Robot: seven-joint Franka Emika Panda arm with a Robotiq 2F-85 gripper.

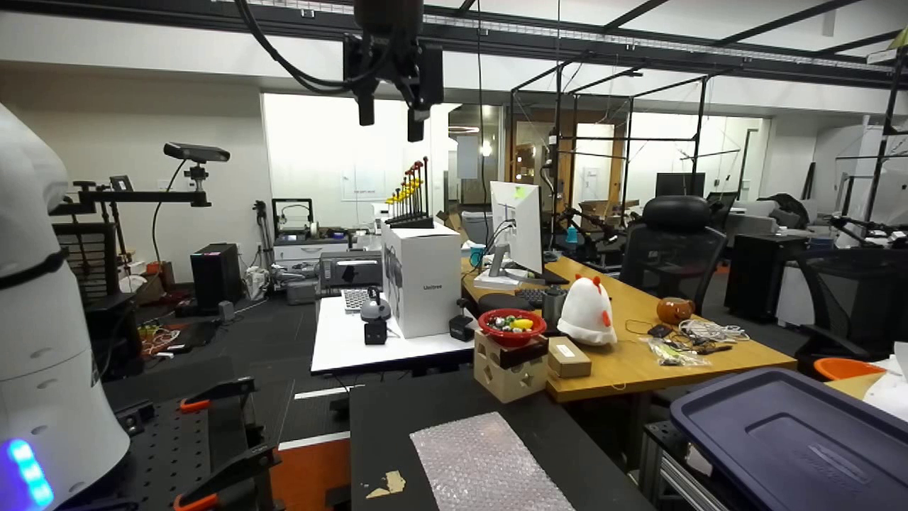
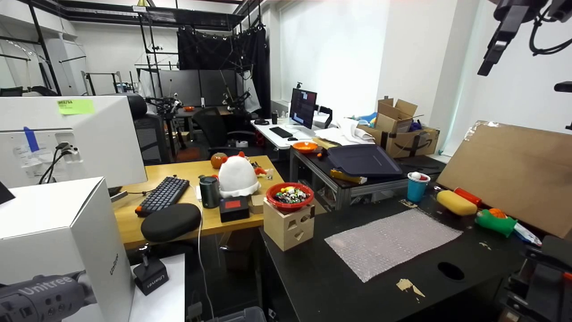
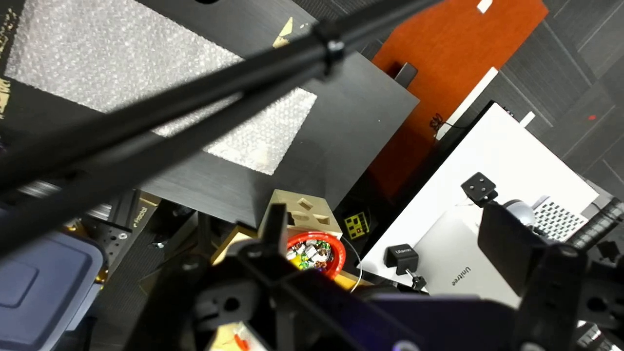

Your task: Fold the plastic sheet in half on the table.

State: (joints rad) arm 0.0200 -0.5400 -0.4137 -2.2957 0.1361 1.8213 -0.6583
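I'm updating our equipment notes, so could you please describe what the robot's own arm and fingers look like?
The arm has smooth, rounded white housing dotted with small greyish ovals, a black band across it and a strip of glowing blue lights low down. The fingers are black, narrow and blocky. A black cable loops beside the dark wrist.

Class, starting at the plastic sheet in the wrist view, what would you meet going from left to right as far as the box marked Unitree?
Plastic sheet, red bowl, yellow item with dark squares, black block marked Ulanzi, box marked Unitree.
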